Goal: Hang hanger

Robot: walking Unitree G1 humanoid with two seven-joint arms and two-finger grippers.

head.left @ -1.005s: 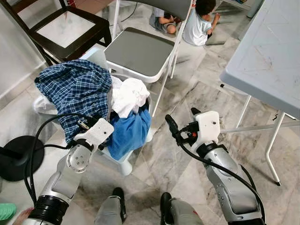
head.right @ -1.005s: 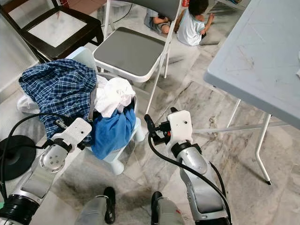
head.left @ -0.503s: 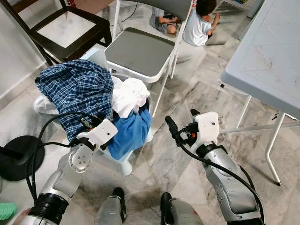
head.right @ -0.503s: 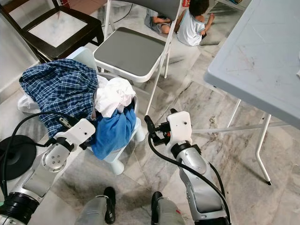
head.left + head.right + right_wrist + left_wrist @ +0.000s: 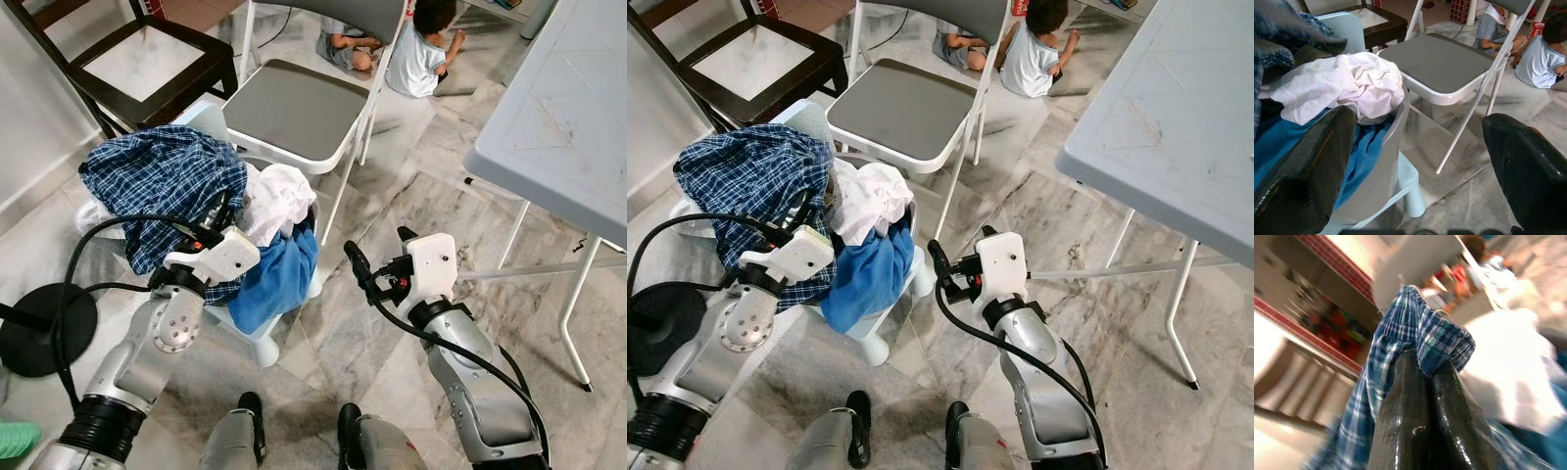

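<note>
The left gripper (image 5: pixel 217 209) sits on the blue plaid shirt (image 5: pixel 157 176) that is heaped over the back of a small pale chair (image 5: pixel 257 338), and in the left wrist view its two black fingers (image 5: pixel 1415 416) are pressed together with a fold of the plaid cloth (image 5: pixel 1440 340) caught at their tips, so the claw is clenched on the shirt. Just beside that claw, toward the robot's right, lies a crumpled white garment (image 5: pixel 279 196), and below it a blue garment (image 5: pixel 279 279) hangs over the front edge of the small chair. The right gripper (image 5: pixel 377 259) hovers above the marble floor (image 5: pixel 362 333), near the blue garment but apart from it; the right wrist view shows its fingers (image 5: pixel 1308 161) spread wide with nothing between them, so this claw is released, and it looks out at the white garment (image 5: pixel 1342 83), the blue one and a folding chair with a grey seat (image 5: pixel 294 103). That folding chair stands beyond both claws, with a dark wooden chair (image 5: pixel 137 59) farther off to the left claw's side. A white table (image 5: pixel 558 117) stands well off on the right claw's outer side. Two people (image 5: pixel 411 44) sit on the floor beyond the folding chair. No hanger can be made out among the clothes.
</note>
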